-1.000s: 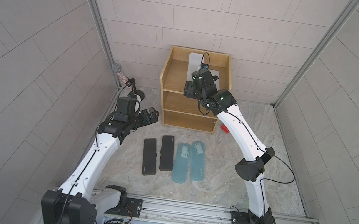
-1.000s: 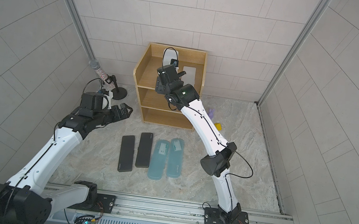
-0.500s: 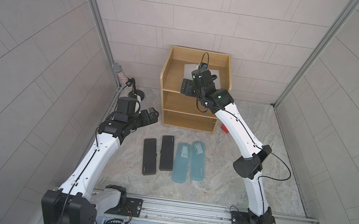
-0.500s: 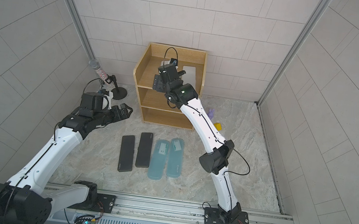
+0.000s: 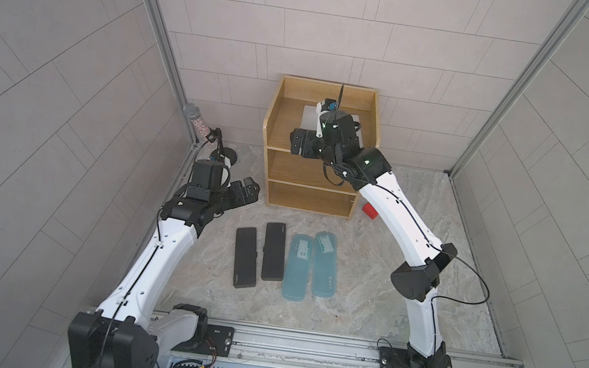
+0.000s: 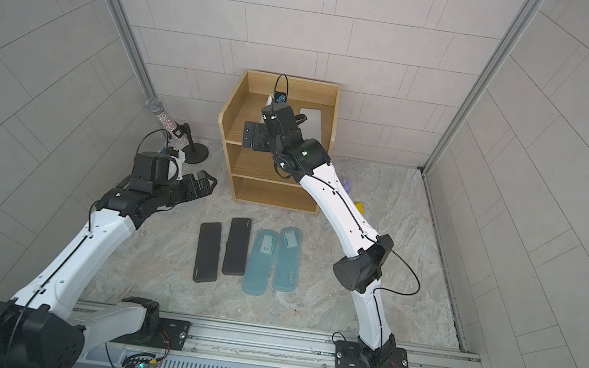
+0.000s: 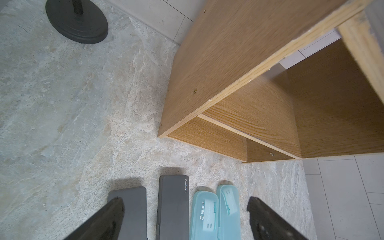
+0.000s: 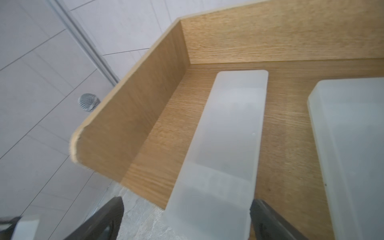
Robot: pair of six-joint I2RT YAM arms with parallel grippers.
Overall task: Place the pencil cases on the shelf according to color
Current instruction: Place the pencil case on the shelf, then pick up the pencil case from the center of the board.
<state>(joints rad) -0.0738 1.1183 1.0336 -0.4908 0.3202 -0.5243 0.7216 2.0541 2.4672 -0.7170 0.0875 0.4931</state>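
Observation:
The light-wood shelf [image 5: 274, 119] stands at the back wall. Two frosted white pencil cases [image 8: 230, 128] [image 8: 353, 145] lie on its top level. The nearer one overhangs the front edge. My right gripper [image 8: 187, 207] [image 5: 300, 143] is open around that overhanging end, one finger well clear and the other close beside it. Two black cases [image 5: 245, 258] [image 5: 274, 251] and two teal cases [image 5: 298, 265] [image 5: 326, 263] lie side by side on the floor in front. My left gripper [image 5: 247, 191] [image 7: 185, 205] hangs open and empty above the floor, left of the shelf.
A microphone [image 5: 195, 124] on a round black stand [image 7: 76, 20] is at the left wall beside the shelf. A red block [image 5: 370, 211] and a yellow block [image 6: 359, 206] lie right of the shelf. The middle and bottom shelf levels [image 5: 312, 172] hold nothing. Tiled walls close in on both sides.
My right gripper's jaws have spread wide off the white case, which now rests on the shelf's top level. The hand has shifted slightly toward the front left. The left arm has stayed put.

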